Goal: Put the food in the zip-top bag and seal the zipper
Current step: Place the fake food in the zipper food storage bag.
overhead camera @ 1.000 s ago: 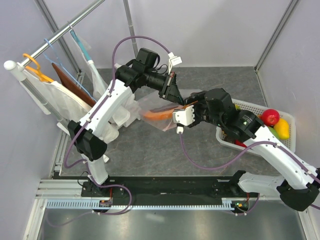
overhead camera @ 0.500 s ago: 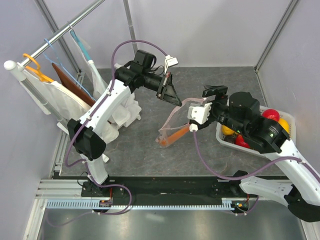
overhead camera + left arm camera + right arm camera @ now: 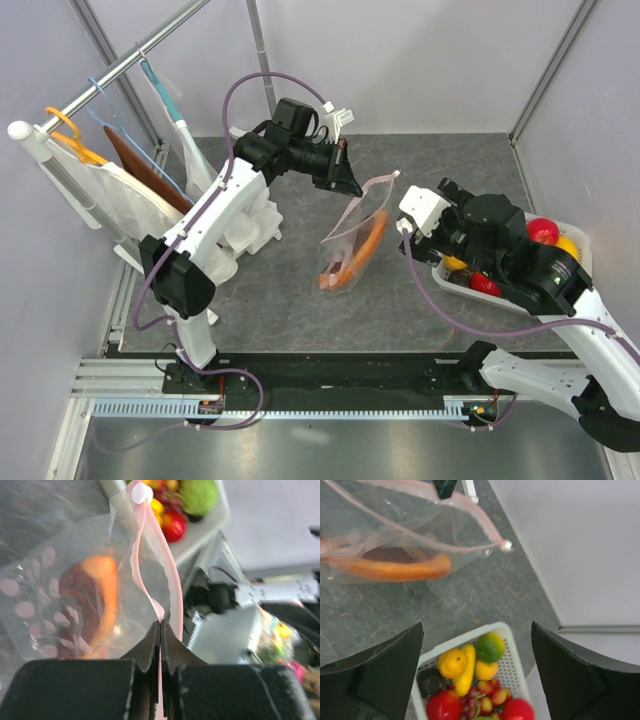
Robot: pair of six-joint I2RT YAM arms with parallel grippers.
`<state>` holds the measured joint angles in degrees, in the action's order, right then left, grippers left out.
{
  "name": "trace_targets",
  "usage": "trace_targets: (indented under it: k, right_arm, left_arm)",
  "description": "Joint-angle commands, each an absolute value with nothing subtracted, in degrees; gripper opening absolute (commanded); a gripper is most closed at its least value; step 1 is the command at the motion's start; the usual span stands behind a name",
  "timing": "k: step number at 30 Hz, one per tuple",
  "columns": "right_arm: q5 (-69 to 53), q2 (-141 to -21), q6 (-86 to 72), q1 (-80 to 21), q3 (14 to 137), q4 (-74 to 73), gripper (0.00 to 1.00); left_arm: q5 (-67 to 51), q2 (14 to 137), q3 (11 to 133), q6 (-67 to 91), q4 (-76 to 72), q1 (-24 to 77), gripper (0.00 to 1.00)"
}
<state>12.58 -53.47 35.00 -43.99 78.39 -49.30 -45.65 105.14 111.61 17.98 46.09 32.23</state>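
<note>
Hanging from my left gripper [image 3: 160, 630], the zip-top bag [image 3: 352, 240] droops over the table, mouth edge up, with the long orange-brown piece [image 3: 362, 250] lying in its belly. My left fingers are clamped tight on the zipper [image 3: 150, 565] strip, partway along, nearer the white slider [image 3: 141, 493] than the far end. I judge the film thin, limp and slick, so it will sag and swing even under that one light toy. The stiffer strip is the only sound place to grip. My right gripper [image 3: 476, 630] is spread wide, holding nothing, above the white basket [image 3: 506, 626] of remaining food [image 3: 465, 680].
</note>
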Motion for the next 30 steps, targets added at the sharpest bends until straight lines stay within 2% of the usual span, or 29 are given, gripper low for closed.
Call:
trace_targets:
  k: [1, 8, 13, 19, 25, 30]
  right_arm:
    - [14.3, -50.4, 23.9, -39.3, 76.9, -54.4, 0.97]
    - [12.7, -49.0, 20.7, -35.2, 73.5, -61.8, 0.97]
    - [8.8, -50.2, 19.2, -34.9, 73.5, -63.1, 0.96]
    - [6.7, -52.2, 18.0, -34.8, 73.8, -60.1, 0.97]
    - [6.6, -51.2, 15.8, -33.8, 73.2, -60.6, 0.98]
    - [5.8, -50.5, 14.7, -32.2, 73.4, -61.2, 0.98]
  left_arm:
    - [-31.0, 106.1, 114.3, 21.4, 39.2, 35.3, 0.02]
    - [-17.7, 109.7, 117.7, 22.5, 39.5, 37.1, 0.02]
    - [-13.0, 101.8, 115.4, 19.3, 42.4, 33.9, 0.02]
    - [-7.9, 93.6, 115.9, 6.6, 51.5, 33.2, 0.02]
    - [-10.9, 95.7, 125.9, 1.4, 63.7, 26.0, 0.02]
    - [-11.4, 101.6, 137.4, -6.6, 69.8, 25.8, 0.02]
